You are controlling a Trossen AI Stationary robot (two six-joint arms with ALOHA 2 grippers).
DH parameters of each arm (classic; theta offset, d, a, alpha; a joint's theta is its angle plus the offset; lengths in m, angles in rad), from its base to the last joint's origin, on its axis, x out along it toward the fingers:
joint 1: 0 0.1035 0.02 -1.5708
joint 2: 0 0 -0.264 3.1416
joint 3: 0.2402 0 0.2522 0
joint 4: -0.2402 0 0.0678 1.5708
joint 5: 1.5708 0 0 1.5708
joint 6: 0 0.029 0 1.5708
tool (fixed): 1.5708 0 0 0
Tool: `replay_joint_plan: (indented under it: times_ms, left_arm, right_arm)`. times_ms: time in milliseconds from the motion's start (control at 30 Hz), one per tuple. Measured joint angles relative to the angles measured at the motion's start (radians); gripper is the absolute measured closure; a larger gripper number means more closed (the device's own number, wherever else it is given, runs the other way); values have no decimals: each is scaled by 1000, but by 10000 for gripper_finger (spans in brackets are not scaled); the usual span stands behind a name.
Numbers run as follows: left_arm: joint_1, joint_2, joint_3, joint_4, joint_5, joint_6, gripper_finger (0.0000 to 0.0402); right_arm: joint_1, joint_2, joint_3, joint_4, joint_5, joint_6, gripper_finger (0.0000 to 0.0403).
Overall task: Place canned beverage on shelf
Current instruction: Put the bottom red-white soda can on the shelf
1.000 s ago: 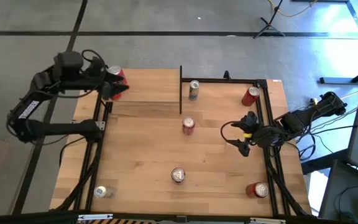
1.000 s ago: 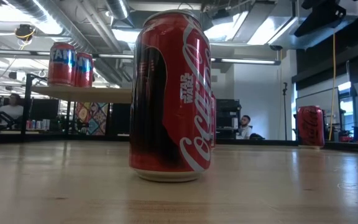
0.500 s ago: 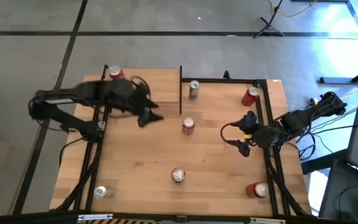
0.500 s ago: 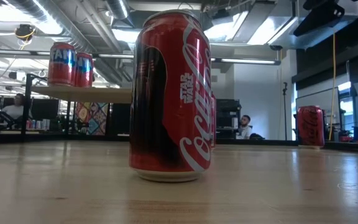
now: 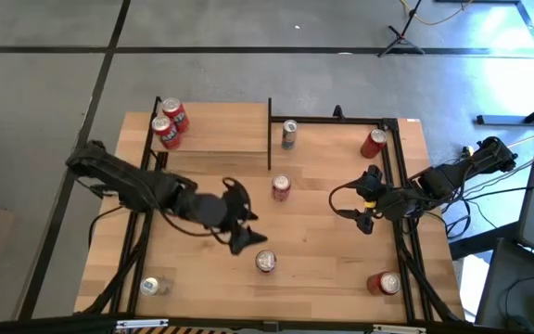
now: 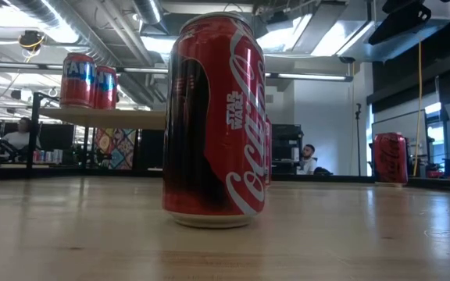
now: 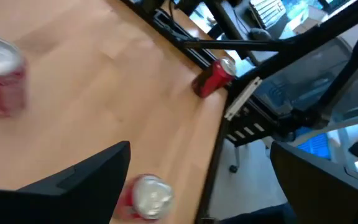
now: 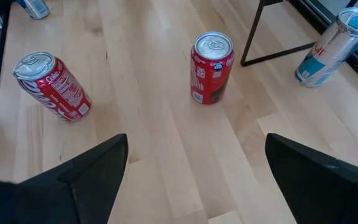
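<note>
Two red cans (image 5: pixel 169 123) already stand on the shelf (image 5: pixel 221 134) at the table's far-left corner, close together near the shelf's left end; in the low view they show as a pair (image 6: pixel 87 80) on the raised board, the nearer one lettered "FA…" in white on a blue band, probably Fanta. That much of the job looks done.

Still on the tabletop (image 5: pixel 202 269) are several more cans: a silver one (image 5: pixel 152 287) upright near the front-left corner, a red Coca-Cola can (image 5: pixel 265 262) upright near the middle of the front edge, a second red can (image 5: pixel 281 187) upright at the table's middle, a silver-and-blue can (image 5: pixel 289 134) by the far edge just right of the shelf, a red can (image 5: pixel 373 143) upright at the far-right corner, and another red can (image 5: pixel 384 283) upright at the front-right corner.

The left gripper (image 5: pixel 240 232) hangs over the table's middle, just left of the front Coca-Cola can, fingers spread and carrying nothing; that can seems its next target. The can fills the low view (image 6: pixel 214 121), reading "Coca-Cola" in white script with a "STAR WARS" mark.

The right gripper (image 5: pixel 363 199) waits near the right edge, fingers apart and empty.
</note>
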Motion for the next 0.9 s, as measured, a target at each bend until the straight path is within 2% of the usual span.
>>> replay_joint_plan:
  times_ms: [167,300,400,633,900]
  left_arm:
    - [-55,142,221,-127,-65,-2,21]
    - [-78,255,422,-330,-121,-41,21]
    - [-88,336,512,-458,-135,-107,21]
    - [-89,463,536,-597,-62,-286,21]
    - [-88,563,537,-570,-26,-439,21]
  right_arm:
    - [0,0,0,0,-1,-15,36]
    - [0,0,0,-1,-16,-21,36]
    - [0,0,0,-6,-19,-22,36]
    - [0,0,0,-38,-19,-21,36]
    - [0,0,0,-52,-27,-18,36]
